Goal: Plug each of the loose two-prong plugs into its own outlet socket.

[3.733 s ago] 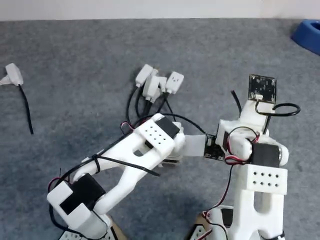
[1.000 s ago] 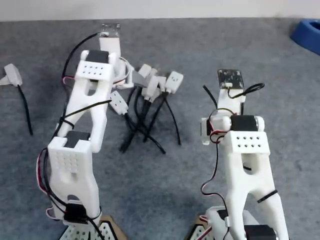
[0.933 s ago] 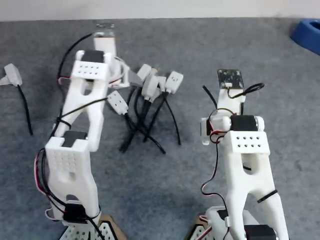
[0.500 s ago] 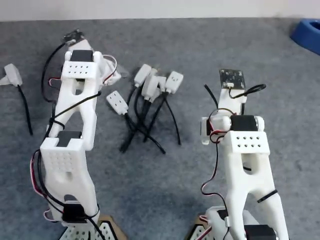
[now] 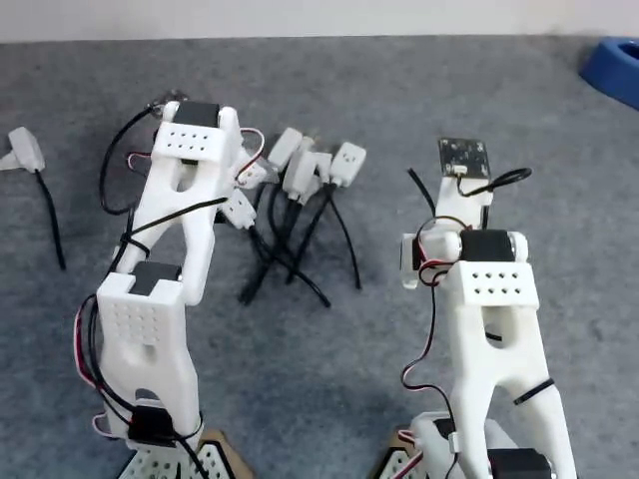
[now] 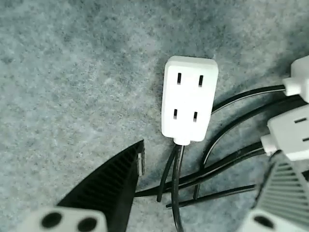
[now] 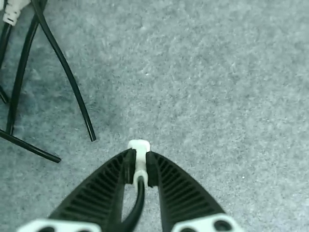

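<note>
A white outlet block [image 6: 188,99] with two pairs of slots lies flat on the grey carpet, its black cord trailing away. My left gripper [image 6: 207,159] hovers open just short of it, with only cords below its fingers. In the high view this outlet [image 5: 240,208] peeks out beside the left arm. More white plugs and outlets [image 5: 310,165] lie bunched just right of it. My right gripper [image 7: 138,164] is shut on a small white plug [image 7: 138,147] whose black cord runs back between the fingers. Another white plug [image 5: 25,150] lies far left.
Black cords [image 5: 290,249] fan out from the cluster toward the front between the two arms. A blue container [image 5: 614,70] sits at the back right corner. Bare carpet stretches ahead of the right gripper and across the back.
The left arm swung out to the far back left, then came back right to hover over the outlet block. The right arm kept still over the last second, holding its plug.
</note>
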`<action>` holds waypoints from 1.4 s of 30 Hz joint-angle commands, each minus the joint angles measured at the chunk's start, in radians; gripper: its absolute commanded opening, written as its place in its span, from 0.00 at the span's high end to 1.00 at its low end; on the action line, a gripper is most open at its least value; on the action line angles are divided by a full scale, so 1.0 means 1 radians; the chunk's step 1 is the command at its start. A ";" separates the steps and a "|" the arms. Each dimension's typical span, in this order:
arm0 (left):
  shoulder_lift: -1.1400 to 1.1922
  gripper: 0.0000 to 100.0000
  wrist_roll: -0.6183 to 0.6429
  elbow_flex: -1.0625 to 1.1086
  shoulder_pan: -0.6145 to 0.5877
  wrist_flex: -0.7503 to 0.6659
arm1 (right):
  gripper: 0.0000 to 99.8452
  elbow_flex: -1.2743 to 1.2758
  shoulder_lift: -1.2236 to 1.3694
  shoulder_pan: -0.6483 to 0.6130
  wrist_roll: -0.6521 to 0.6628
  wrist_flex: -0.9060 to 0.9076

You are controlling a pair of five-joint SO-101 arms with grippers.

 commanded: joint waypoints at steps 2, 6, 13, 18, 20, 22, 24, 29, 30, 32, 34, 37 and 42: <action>-0.013 0.61 0.009 -0.010 -0.056 -0.038 | 0.99 -0.013 -0.015 -0.004 -0.011 -0.007; 0.001 0.61 0.009 -0.005 -0.073 -0.091 | 0.99 -0.015 -0.015 -0.004 -0.011 0.018; 0.105 0.61 0.005 -0.015 -0.070 -0.101 | 0.99 -0.015 -0.015 -0.004 -0.011 0.018; 0.111 0.61 0.003 -0.015 -0.070 -0.101 | 0.99 -0.015 -0.015 -0.004 -0.011 0.019; 0.116 0.62 0.003 -0.015 -0.070 -0.101 | 0.99 -0.015 -0.015 -0.004 -0.011 0.019; 0.117 0.68 -0.003 -0.015 -0.070 -0.101 | 0.99 -0.015 -0.015 -0.004 -0.011 0.021; 0.116 0.77 -0.066 -0.015 -0.070 -0.101 | 0.99 -0.015 -0.015 -0.004 -0.011 0.021; 0.120 0.99 -0.169 -0.033 -0.068 -0.121 | 0.99 -0.015 -0.015 -0.004 -0.011 0.021; 0.120 0.96 -0.169 -0.033 -0.068 -0.120 | 0.99 -0.015 -0.015 -0.004 -0.011 0.021; 0.120 0.96 -0.173 -0.033 -0.068 -0.118 | 0.99 -0.015 -0.015 -0.004 0.006 0.022; 0.119 0.98 -0.189 -0.035 -0.062 -0.115 | 0.99 -0.015 -0.015 -0.004 0.014 0.033; 0.117 0.99 -0.364 -0.035 -0.033 -0.114 | 0.99 -0.016 -0.016 -0.004 0.017 0.035; 0.111 0.99 -0.914 -0.039 0.065 -0.040 | 0.99 -0.033 -0.016 0.024 0.049 0.051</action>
